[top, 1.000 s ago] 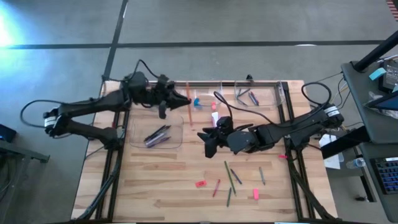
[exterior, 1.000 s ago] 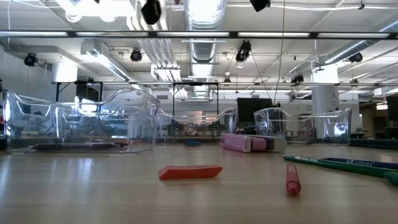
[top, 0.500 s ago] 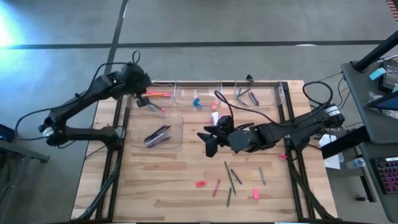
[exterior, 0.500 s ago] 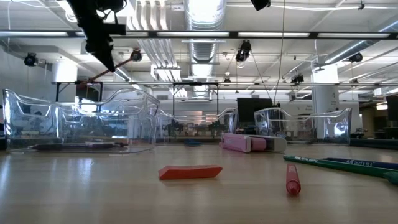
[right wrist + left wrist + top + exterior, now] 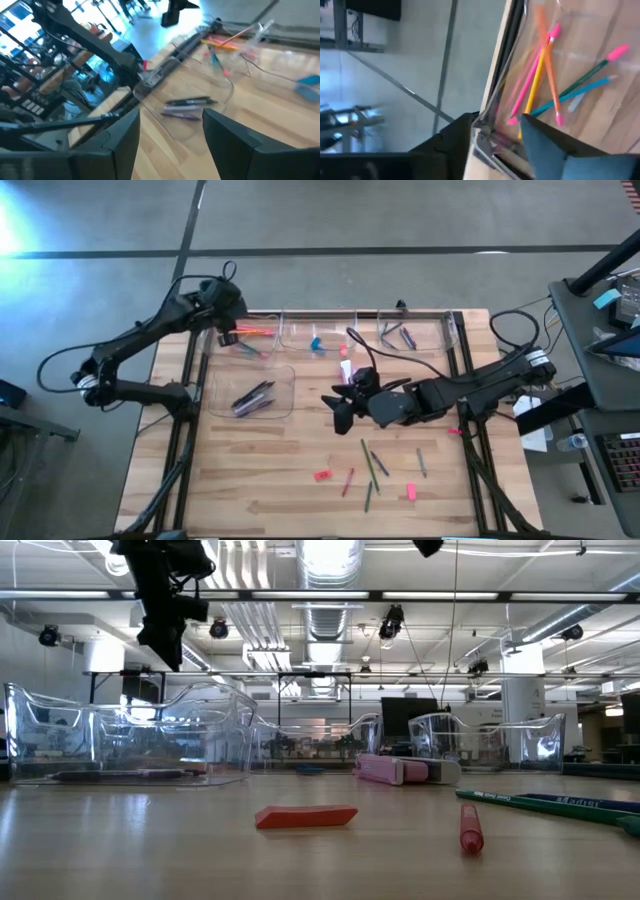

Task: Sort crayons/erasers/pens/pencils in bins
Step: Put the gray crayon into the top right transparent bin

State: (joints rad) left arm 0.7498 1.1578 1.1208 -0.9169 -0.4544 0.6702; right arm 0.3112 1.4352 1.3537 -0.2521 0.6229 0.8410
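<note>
My left gripper (image 5: pixel 228 328) hangs open over the far-left bin (image 5: pixel 262 352), touching nothing. In the left wrist view its fingers (image 5: pixel 499 120) stand above the bin's rim. Inside lie pink, yellow and green pencils (image 5: pixel 535 85) and a blurred orange pencil (image 5: pixel 547 65). My right gripper (image 5: pixel 334 408) waits open above mid-table, nothing between its fingers (image 5: pixel 171 120). A second bin (image 5: pixel 250 392) holds dark pens. A third bin (image 5: pixel 318 338) holds a blue eraser. A fourth bin (image 5: pixel 410 335) stands far right. Loose sticks (image 5: pixel 370 465) and pink erasers (image 5: pixel 321 475) lie on the near table.
A pink-and-white block (image 5: pixel 345 368) lies next to my right gripper. The low view shows a red eraser (image 5: pixel 305 816), a red crayon (image 5: pixel 469 828) and green pencils (image 5: pixel 540 805) on the near boards. Bare wood lies at the near left (image 5: pixel 230 480).
My left gripper has swung from over the middle far bins toward the table's far left corner, rolling and tipping downward. It has opened and let go of the orange pencil, which now lies in the far-left bin.
</note>
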